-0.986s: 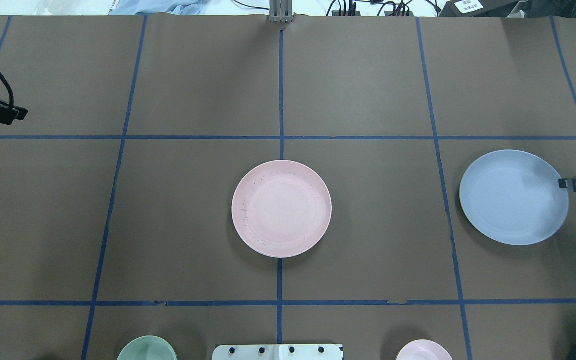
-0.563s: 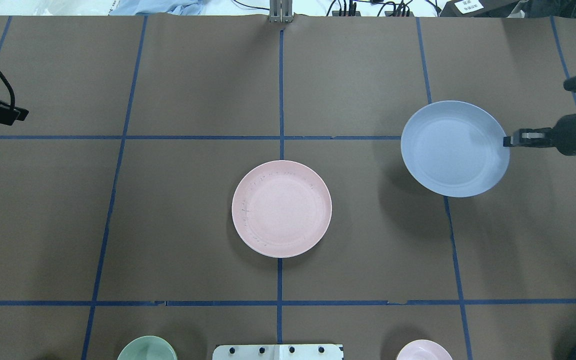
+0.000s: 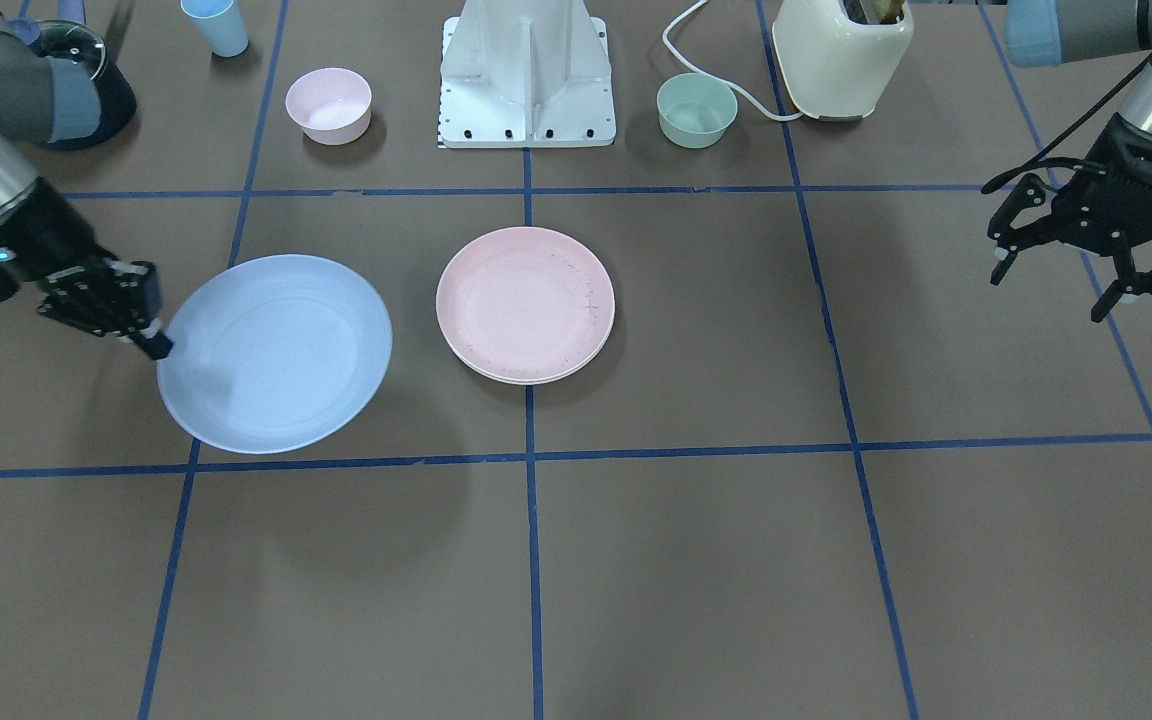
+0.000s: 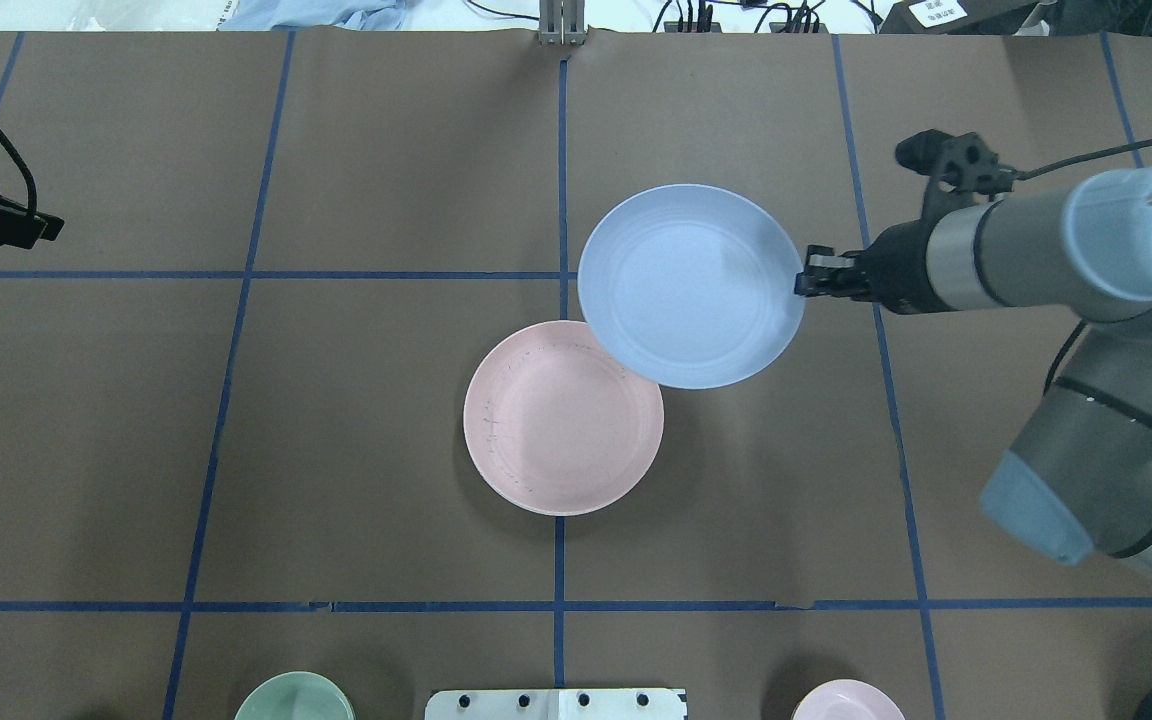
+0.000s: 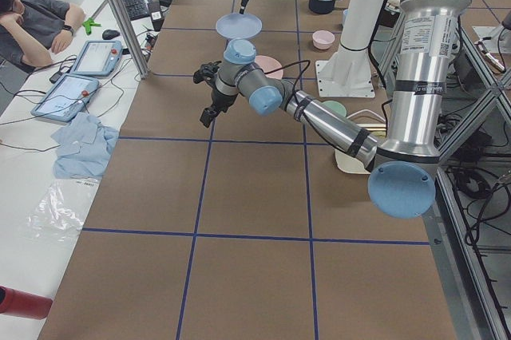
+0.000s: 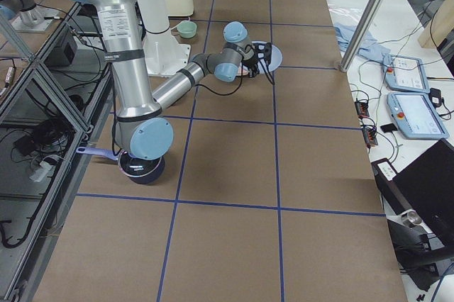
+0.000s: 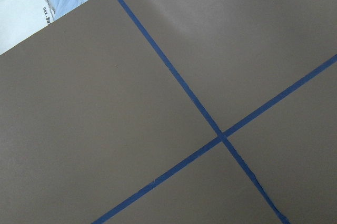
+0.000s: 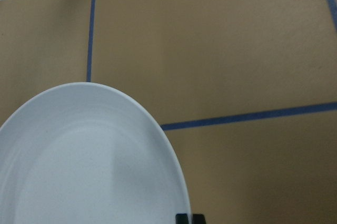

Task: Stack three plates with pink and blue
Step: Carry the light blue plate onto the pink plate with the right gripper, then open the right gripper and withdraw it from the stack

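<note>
As right gripper pinches plate, label illegible

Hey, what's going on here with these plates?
The robot is stacking plates. Its right gripper pinches the blue plate by the rim and holds it in the air above the table, close beside the pink plate. The pink plate sits at the table's middle and seems to lie on a paler plate. The left gripper hangs open off to the side, holding nothing.
</note>
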